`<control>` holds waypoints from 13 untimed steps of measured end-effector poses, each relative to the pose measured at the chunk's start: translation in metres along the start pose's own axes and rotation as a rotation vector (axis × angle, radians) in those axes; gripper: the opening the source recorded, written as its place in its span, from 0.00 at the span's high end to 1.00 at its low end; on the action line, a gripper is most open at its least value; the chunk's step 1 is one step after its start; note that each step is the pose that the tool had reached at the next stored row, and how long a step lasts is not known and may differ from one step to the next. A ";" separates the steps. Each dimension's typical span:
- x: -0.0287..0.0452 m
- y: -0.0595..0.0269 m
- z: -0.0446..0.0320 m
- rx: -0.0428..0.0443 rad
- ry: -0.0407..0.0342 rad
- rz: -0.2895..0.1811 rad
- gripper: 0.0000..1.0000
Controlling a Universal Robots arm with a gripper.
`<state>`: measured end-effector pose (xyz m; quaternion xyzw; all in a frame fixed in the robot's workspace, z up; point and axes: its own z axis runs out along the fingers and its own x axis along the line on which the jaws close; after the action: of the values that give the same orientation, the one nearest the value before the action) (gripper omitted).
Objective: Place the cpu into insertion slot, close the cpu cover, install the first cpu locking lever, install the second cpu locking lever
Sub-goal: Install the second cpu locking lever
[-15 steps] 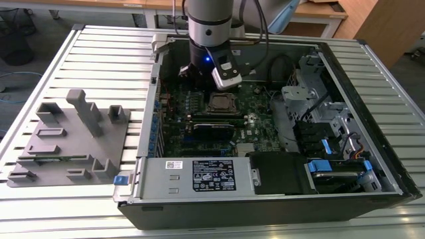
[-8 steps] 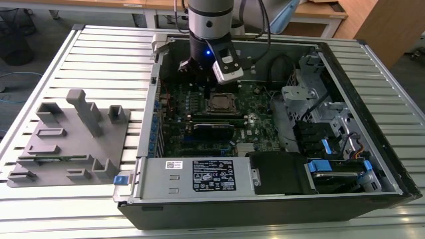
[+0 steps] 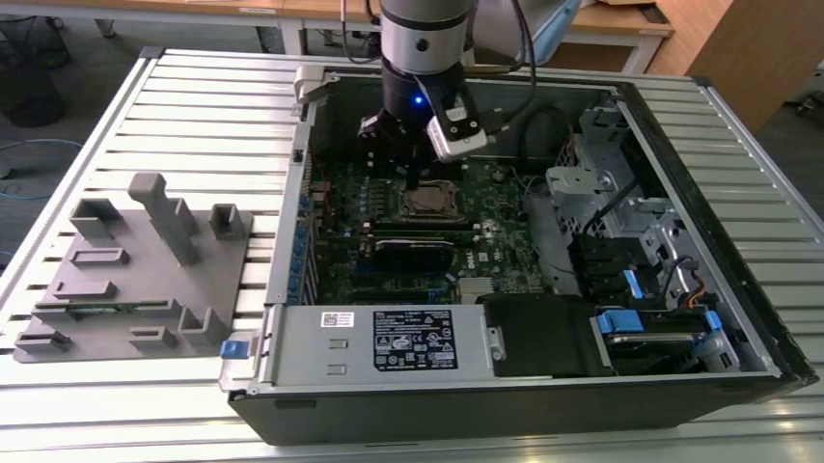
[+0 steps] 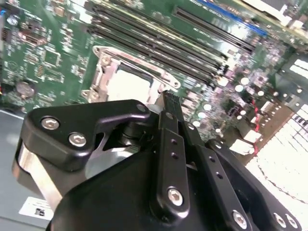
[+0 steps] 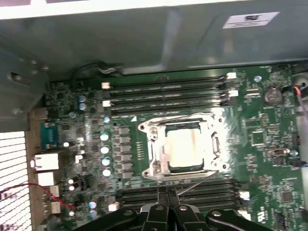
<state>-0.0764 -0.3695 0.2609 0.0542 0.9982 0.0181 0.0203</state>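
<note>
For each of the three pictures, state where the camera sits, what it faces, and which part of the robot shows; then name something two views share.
Exterior view: off the arm, above the open computer case; arm visible.
First wrist view: on the arm, facing the cpu under its cpu cover; claw tips show.
Second wrist view: on the arm, behind the claw.
Both wrist views share the cpu.

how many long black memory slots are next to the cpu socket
8 visible in the first wrist view: four on the socket's side toward the case wall, four on the gripper's side, partly hidden.
</note>
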 end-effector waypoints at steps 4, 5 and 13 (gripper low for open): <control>-0.0081 0.0004 0.0009 -0.0002 -0.0001 0.002 0.90; -0.0095 0.0000 0.0016 0.0000 -0.0001 0.002 0.90; -0.0128 -0.0106 0.0096 -0.0001 -0.0003 0.005 0.90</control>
<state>-0.0644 -0.3811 0.2514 0.0566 0.9980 0.0182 0.0204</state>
